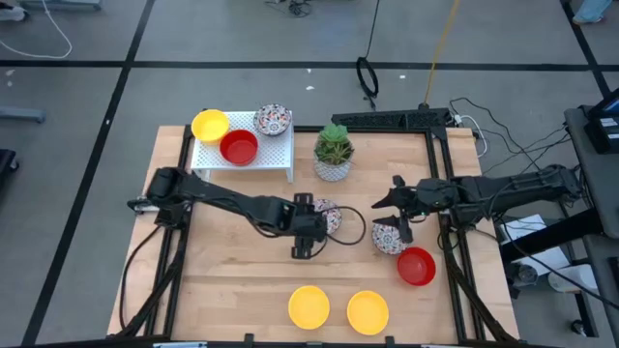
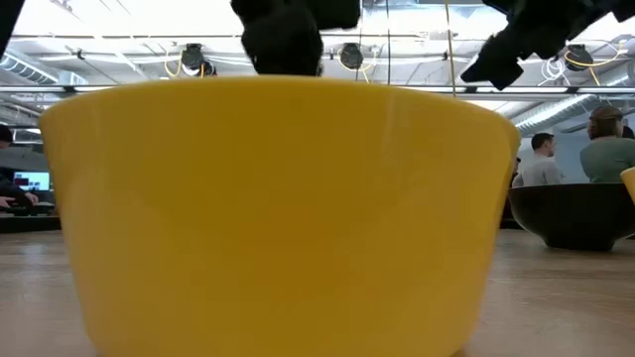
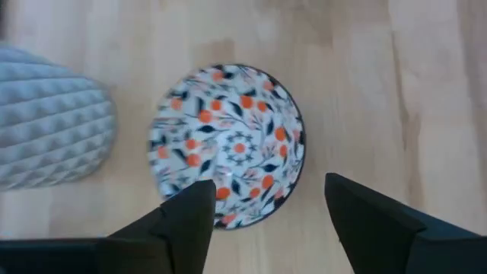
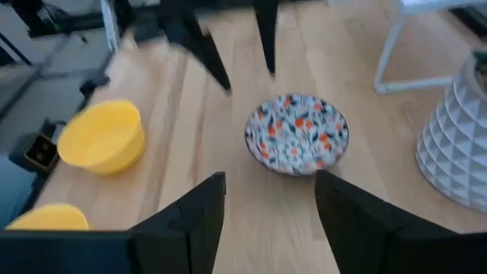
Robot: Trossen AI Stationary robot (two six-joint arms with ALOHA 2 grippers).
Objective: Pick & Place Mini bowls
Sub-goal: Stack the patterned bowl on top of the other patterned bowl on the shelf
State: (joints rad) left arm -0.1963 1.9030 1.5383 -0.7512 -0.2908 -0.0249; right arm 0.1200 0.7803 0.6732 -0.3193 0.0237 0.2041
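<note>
Wooden table (image 1: 242, 280) with a white rack (image 1: 276, 155) at the back left; on the rack sit a yellow bowl (image 1: 209, 125), a red bowl (image 1: 239, 147) and a floral bowl (image 1: 273, 120). White textured pot with green plant (image 1: 333, 153) stands at the back centre, just right of the rack. Left arm reaches in from the left edge to table centre; left gripper (image 3: 262, 221) hovers over a floral bowl (image 3: 227, 144) that lies on the bare wood near the pot, fingers spread, one finger (image 3: 179, 221) over the bowl's rim and the other off to the side, no clear contact visible. Right arm comes in from the right; right gripper (image 4: 270, 209) is raised near centre right, fingers spread and holding nothing, with that central floral bowl showing on the wood beyond them. In the high view a second floral bowl (image 1: 389, 238) sits just below the right gripper, and a red bowl (image 1: 416, 267) is touching or just beside it toward the front right. Two yellow bowls sit near the front edge, side by side: one (image 1: 309, 305) left, one (image 1: 368, 311) right. The low view is mostly filled by one yellow bowl's wall (image 2: 278, 208), with a dark-looking bowl (image 2: 575, 213) to its right and people seated in the room beyond.
</note>
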